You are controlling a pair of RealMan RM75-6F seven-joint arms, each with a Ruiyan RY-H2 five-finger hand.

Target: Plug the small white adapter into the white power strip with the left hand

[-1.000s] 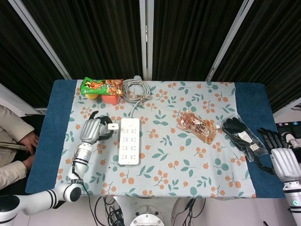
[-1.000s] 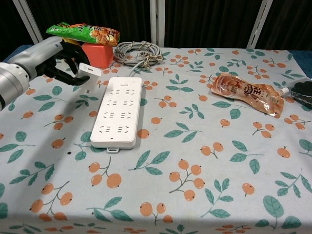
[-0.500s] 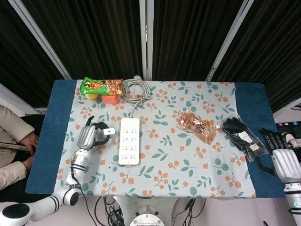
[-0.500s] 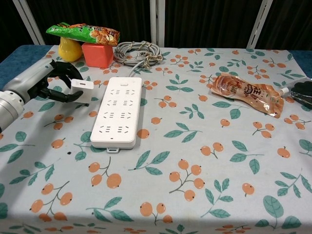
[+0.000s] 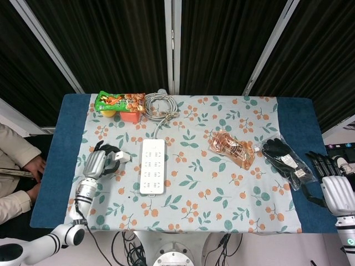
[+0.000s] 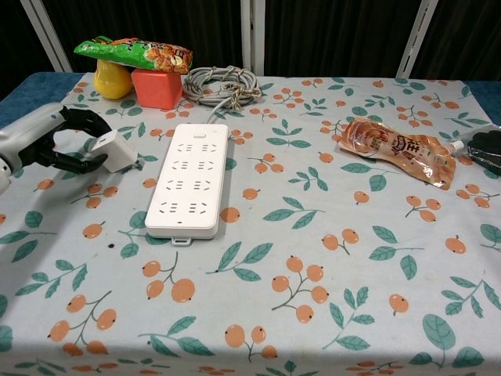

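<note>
Left hand: the left hand sits low over the left part of the tabletop, its dark fingers curled around the small white adapter, pinching it at their tips.
Adapter: resting tilted on the cloth, at the right end of the hand, left of the white power strip and apart from it; not plugged in.
Power strip: lies flat, long side running near to far, sockets up; its grey cable runs to a coiled cord at the far edge.
Right hand: the right hand shows only in the head view, at the right edge of the tabletop, fingers spread and holding nothing.
Far left: a green snack bag rests on an orange block, a yellow pear beside it.
Right side: an orange snack packet lies on the floral cloth; a bag of black gloves lies further right.
</note>
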